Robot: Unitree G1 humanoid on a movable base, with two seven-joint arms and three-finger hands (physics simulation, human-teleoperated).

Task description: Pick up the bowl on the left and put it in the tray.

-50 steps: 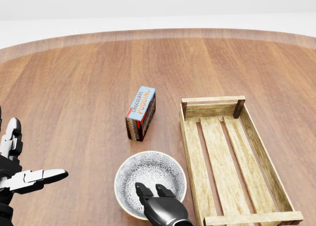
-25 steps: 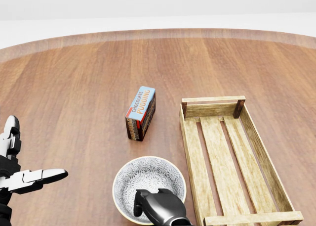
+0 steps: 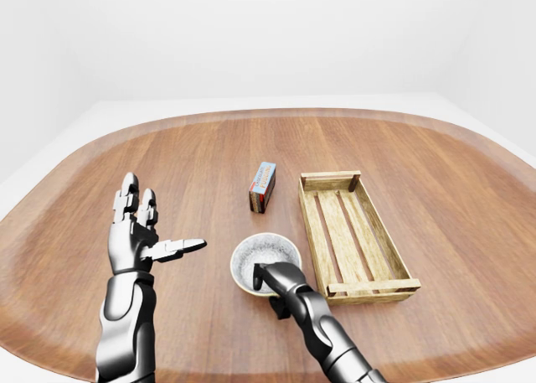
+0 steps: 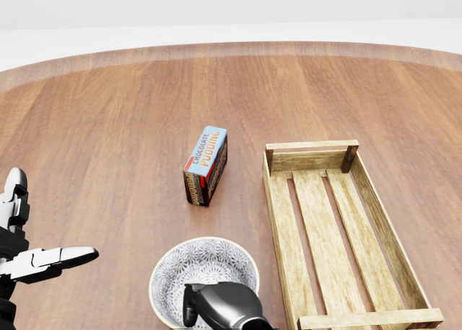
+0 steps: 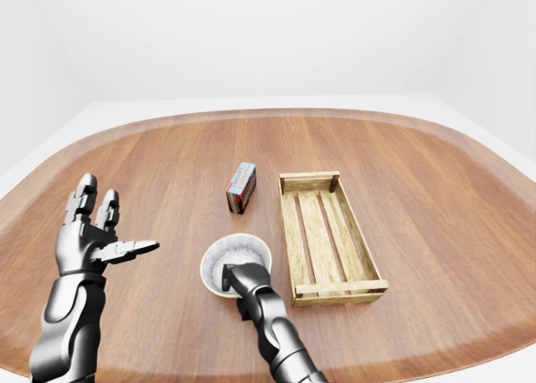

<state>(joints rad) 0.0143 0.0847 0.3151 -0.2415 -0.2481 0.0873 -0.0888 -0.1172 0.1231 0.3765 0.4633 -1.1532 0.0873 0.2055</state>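
A grey patterned bowl [image 4: 203, 272] sits on the wooden table, left of the slatted wooden tray [image 4: 277, 213] and towards the bottom of the head view. My right hand [image 4: 198, 306] comes up from the bottom edge. Its fingers are curled over the bowl's near rim, thumb outside and fingers inside, so it is shut on the bowl. The bowl's lower rim is hidden under the hand. My left hand [image 3: 149, 242] is held up open at the left, well apart from the bowl, with nothing in it. The tray holds nothing.
A chocolate pudding box [image 4: 207, 164] stands above the bowl in the head view, just left of the tray's top corner. The round table's edge [image 3: 75, 161] curves round at the left and top, with white floor beyond.
The right hand's fingers have curled from open over the bowl to shut on its rim. The bowl has slid left and down in the head view. The left hand barely moved.
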